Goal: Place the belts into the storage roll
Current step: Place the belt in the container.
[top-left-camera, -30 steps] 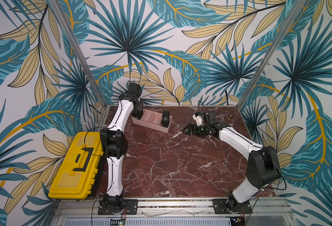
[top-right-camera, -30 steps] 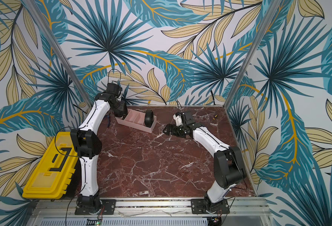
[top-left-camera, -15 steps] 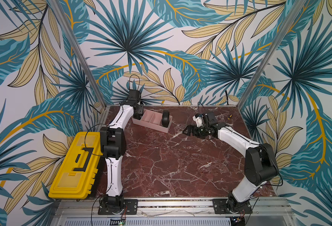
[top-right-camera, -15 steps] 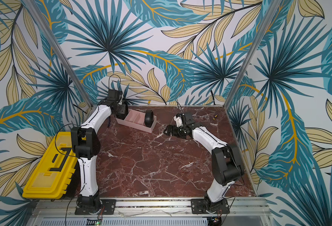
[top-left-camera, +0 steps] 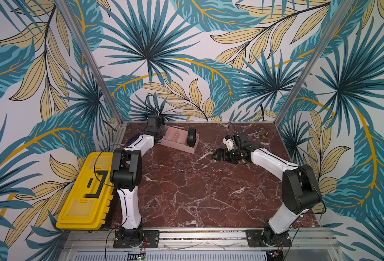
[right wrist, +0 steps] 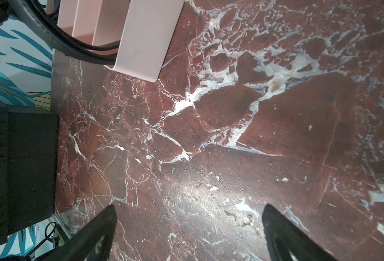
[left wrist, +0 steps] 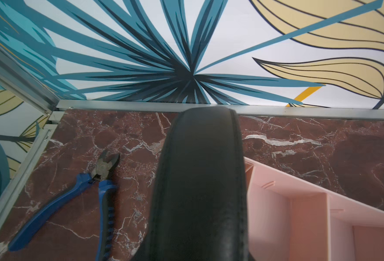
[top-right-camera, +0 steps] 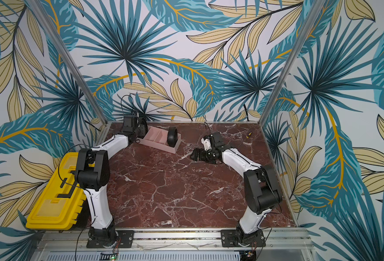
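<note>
Black coiled belt (top-right-camera: 143,127) hangs pinched in the left gripper (top-right-camera: 137,131) beside the storage roll (top-right-camera: 157,139), near the table (top-right-camera: 163,192) far-left corner; right gripper (right wrist: 188,212) spread wide.

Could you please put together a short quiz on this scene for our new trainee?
1. True or false: the right gripper is open and empty.
2. Where does the stored belt stand? A: in an end compartment of the pink tray; B: in a middle compartment; C: in the right gripper.
3. Which tool lies on the table beside the held belt in the left wrist view?
Key: 1 true. 2 A. 3 the blue-handled cutters; the left gripper is shut on that belt.
</note>
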Available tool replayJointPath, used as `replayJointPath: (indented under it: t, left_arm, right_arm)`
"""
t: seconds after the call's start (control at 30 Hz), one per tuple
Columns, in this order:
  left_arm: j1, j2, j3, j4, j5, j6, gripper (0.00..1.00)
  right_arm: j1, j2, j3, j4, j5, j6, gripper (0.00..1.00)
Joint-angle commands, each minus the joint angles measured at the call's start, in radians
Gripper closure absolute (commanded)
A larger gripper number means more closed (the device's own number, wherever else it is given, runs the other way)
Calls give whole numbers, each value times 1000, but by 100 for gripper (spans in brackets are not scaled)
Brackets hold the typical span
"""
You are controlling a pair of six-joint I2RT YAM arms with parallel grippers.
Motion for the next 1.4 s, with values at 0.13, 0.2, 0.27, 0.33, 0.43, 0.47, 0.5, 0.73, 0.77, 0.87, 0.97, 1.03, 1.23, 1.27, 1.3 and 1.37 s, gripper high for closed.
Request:
replayJointPath:
  t: [0.13,0.2,0.27,0.33,0.43,0.47,0.5,0.73,0.77,0.87,0.97,1.03,1.23,1.27,1.3,1.37]
  left_arm:
    - [15,5,-17,87,18,69,100]
    - [22,22,-8,89,59,107,100]
    - [24,43,-4,89,100,139,100]
    - [23,62,-4,88,157,190,100]
    - [25,79,-16,88,145,225,100]
    - [25,76,-20,88,119,215,100]
    - [29,71,-26,92,116,207,100]
    - [58,82,-31,65,172,249,100]
    - [57,79,-35,42,165,251,100]
    - [56,57,-63,8,153,244,100]
    - [57,37,-85,8,166,245,100]
    - [58,20,-93,8,163,248,100]
    - [59,-58,-113,8,115,269,66]
    - [59,-69,-114,8,83,270,59]
    - [61,-75,-114,8,81,268,51]
    - [68,-89,-113,8,96,250,38]
  right_arm:
    - [-2,9,-39,32,-24,2,1]
    - [-2,12,-36,29,-28,7,1]
    - [-2,15,-31,28,-30,9,1]
    - [-3,21,-21,19,-30,15,1]
    - [-2,28,1,-3,-39,39,1]
    - [-2,29,8,-9,-42,50,1]
    - [-2,29,15,-16,-47,61,1]
    - [-2,49,123,-134,-62,92,1]
    - [-2,49,137,-148,-59,94,1]
    - [-2,50,167,-173,-50,99,1]
    - [-3,55,178,-176,-48,104,1]
    - [-3,57,183,-176,-44,106,1]
    - [-3,52,178,-169,-36,113,1]
    - [-3,48,171,-164,-36,118,1]
    - [-2,44,165,-159,-33,122,1]
    - [-2,34,152,-151,-32,132,1]
